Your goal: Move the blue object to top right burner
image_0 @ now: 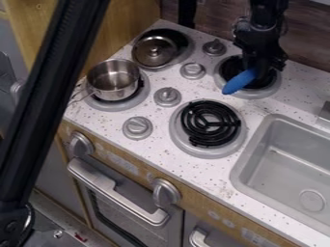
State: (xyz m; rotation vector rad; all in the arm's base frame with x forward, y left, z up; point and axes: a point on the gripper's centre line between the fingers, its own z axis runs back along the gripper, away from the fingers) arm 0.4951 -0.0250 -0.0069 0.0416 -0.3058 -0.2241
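The black gripper (258, 72) hangs from the top edge, over the top right burner (270, 91). It is shut on the upper right end of a blue object (240, 81), a smooth, elongated piece. The free end slants down to the left, across the burner's left rim. Part of the dark coil is hidden behind the gripper and the object. Whether the object touches the burner I cannot tell.
A metal pot (113, 85) stands on the left burner, and a round lid (155, 51) lies on the one behind it. The front right burner (209, 124) has a bare coil. Knobs (168, 96) rise between the burners; a grey sink (290, 159) is at right.
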